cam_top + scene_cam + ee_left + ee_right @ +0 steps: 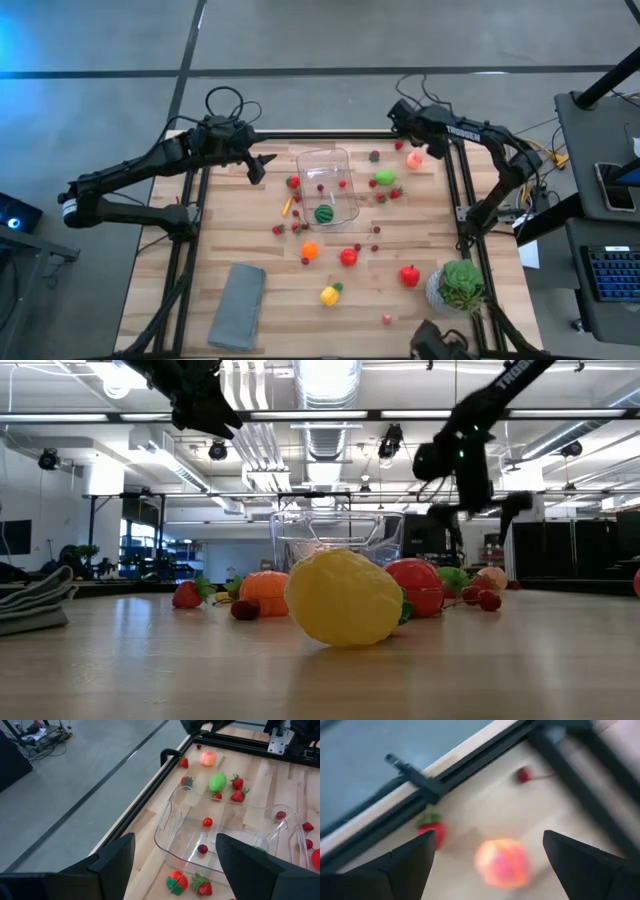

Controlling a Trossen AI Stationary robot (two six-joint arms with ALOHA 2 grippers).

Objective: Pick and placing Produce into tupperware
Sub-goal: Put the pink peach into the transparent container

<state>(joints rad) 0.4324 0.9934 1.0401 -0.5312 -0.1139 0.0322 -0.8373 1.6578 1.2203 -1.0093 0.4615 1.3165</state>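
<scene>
Right tool (485, 865), spread wide and empty, hovers over the peach (502, 862) near the tabletop's far edge; the tupperware (327, 185) holds few pieces (most produce remains scattered).

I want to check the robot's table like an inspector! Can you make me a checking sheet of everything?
Surface: wooden table, dark frame.
Job's things: clear tupperware holding a round green piece and small berries; toy produce scattered, peach at far right.
Clutter: grey cloth; potted plant.
Claws: left claw open, empty, beside the tupperware; right claw open over the peach, not touching.
Cables: loops on both arms.
Surroundings: keyboard on a side desk; no people seen.
</scene>
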